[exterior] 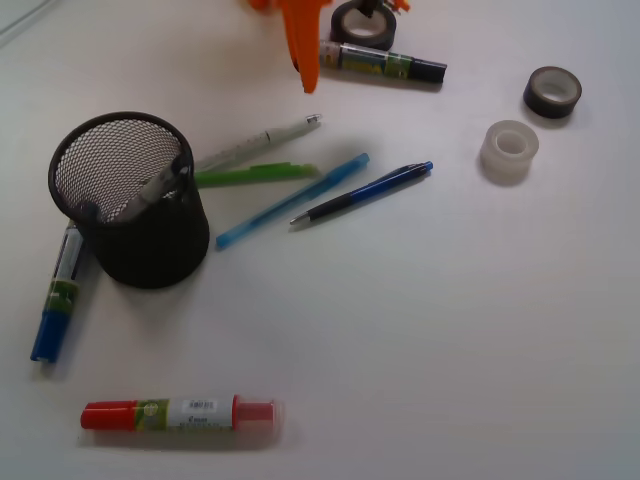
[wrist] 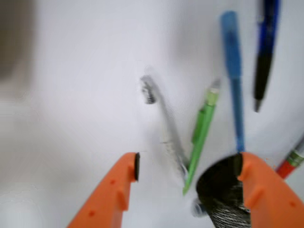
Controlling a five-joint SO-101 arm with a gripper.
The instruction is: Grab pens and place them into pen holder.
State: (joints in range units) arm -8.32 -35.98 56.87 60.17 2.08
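The orange gripper hung with jaws spread and empty above the worktop, likely lining up another pick. One silver pen leaned inside the mesh pen holder; the white pen, green pen, light blue pen and dark blue click pen lay fanned beside it

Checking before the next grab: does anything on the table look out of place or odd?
Nothing spilled or damaged. One silver pen already leans in the mesh holder. Four pens lie fanned beside it. The white pen and green pen lie close together, which may crowd the open claw.
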